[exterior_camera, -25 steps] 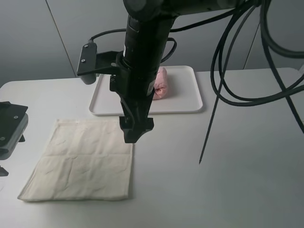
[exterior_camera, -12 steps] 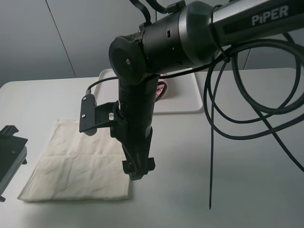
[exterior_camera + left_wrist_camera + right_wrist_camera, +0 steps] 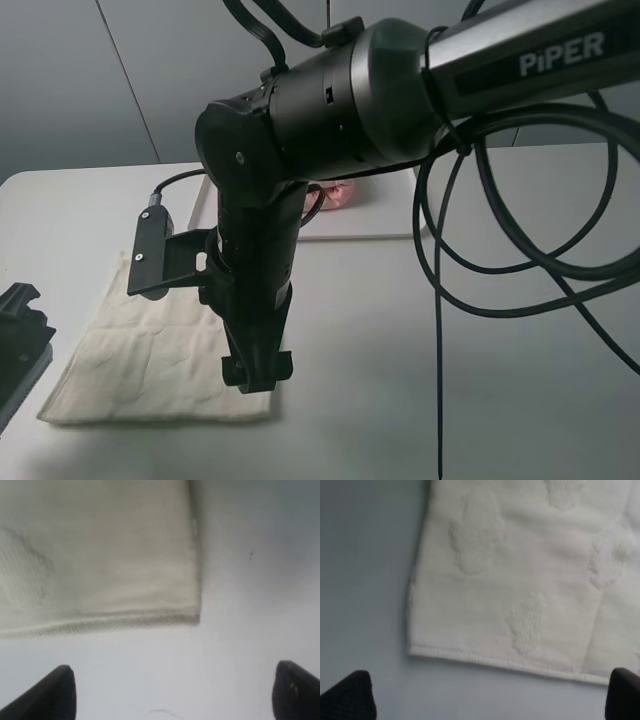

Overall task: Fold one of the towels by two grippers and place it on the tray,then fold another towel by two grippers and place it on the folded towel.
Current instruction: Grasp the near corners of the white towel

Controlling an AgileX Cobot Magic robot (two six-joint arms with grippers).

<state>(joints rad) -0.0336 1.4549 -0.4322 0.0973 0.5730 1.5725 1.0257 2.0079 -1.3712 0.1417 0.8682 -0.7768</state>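
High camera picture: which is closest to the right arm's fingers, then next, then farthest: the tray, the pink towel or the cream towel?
1. cream towel: at the front left of the table; the right fingers hang over its near right corner.
2. tray: farther back, past the towel.
3. pink towel: lying on the tray, mostly hidden behind the arm.

On white table [image 3: 80, 230]: cream towel [image 3: 140, 360]; white tray [image 3: 372, 216]

Left tool [image 3: 178, 692], right tool [image 3: 487, 695]: jaws spread.

Behind the right arm [image 3: 300, 130] (largely): the tray [image 3: 385, 220], the pink bundle [image 3: 336, 190]
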